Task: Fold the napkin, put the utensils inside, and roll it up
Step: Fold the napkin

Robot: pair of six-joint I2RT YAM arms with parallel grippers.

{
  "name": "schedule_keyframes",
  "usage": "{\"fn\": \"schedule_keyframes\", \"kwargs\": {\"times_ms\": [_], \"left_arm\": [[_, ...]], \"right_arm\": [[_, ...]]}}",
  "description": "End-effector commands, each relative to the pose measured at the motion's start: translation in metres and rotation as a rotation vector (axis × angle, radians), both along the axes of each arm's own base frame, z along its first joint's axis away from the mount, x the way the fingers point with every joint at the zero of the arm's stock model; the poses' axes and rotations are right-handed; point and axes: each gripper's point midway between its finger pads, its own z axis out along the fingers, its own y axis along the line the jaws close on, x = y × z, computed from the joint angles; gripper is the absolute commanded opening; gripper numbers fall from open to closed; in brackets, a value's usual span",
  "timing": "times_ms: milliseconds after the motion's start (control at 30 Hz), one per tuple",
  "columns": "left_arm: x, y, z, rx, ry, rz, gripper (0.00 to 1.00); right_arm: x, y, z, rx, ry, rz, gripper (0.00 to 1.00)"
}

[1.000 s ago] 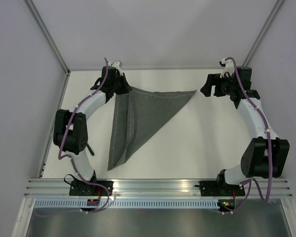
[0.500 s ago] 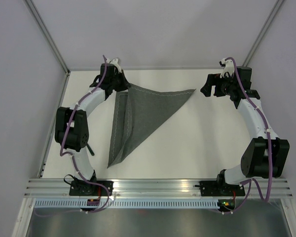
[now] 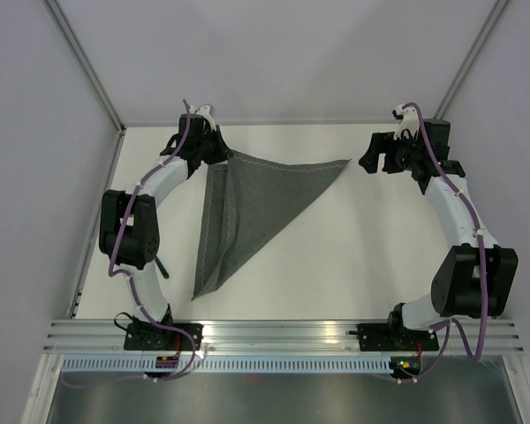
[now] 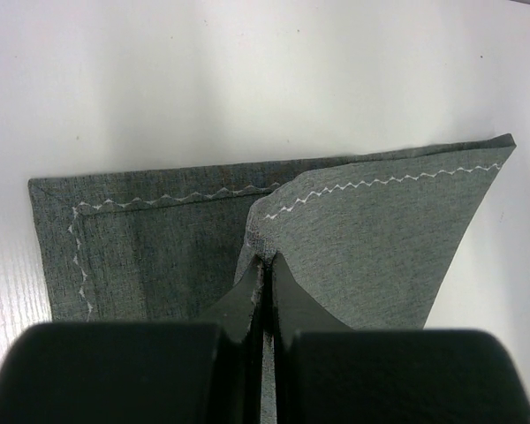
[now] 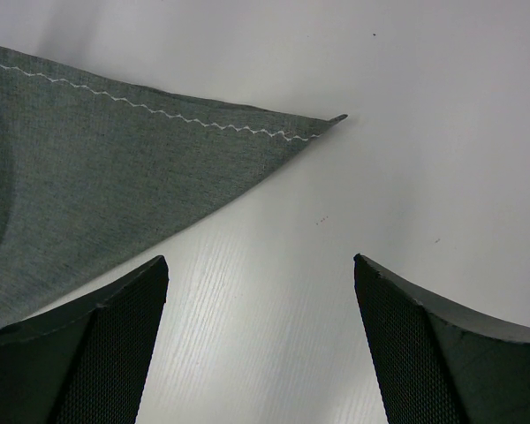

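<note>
a: where's the dark grey fabric napkin [image 3: 265, 199]?
b: on the white bench [image 3: 362, 256], partly folded into a triangle.
a: who's got it?
b: left end effector [image 4: 263, 261], clenched on the upper layer's edge. right end effector [image 5: 258, 260] is released, just beside the napkin's right tip.

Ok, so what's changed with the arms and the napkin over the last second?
The left gripper, shut on a corner of the napkin, has edged slightly toward the far side, drawing the pinched fold with it. Nothing was grasped or released. The right gripper stayed open and still by the napkin's right tip, and the rest of the napkin lay unchanged.
</note>
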Motion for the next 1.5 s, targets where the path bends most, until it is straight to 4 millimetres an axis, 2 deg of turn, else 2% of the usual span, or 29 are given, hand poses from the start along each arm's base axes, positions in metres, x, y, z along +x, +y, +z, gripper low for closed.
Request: {"fn": "schedule_keyframes", "kwargs": {"times_ms": [0,400,1033,1267,1467], "left_arm": [[0.008,-0.002,0.016,-0.049,-0.014,0.007,0.02],[0.01,0.004,0.015,-0.054,-0.012,0.018,0.02],[0.011,0.009,-0.014,-0.036,0.045,0.037,0.05],[0.016,0.013,-0.021,-0.016,0.045,0.051,0.18],[0.023,0.018,-0.028,0.006,0.056,0.063,0.21]], "right_arm": [[0.007,-0.001,0.015,0.002,-0.037,0.004,0.91],[0.007,0.0,0.012,0.004,-0.03,0.008,0.91],[0.006,0.0,0.007,0.006,-0.014,0.013,0.91],[0.006,0.001,0.007,0.006,-0.015,0.017,0.9],[0.005,0.001,0.006,0.006,-0.013,0.019,0.91]]}}
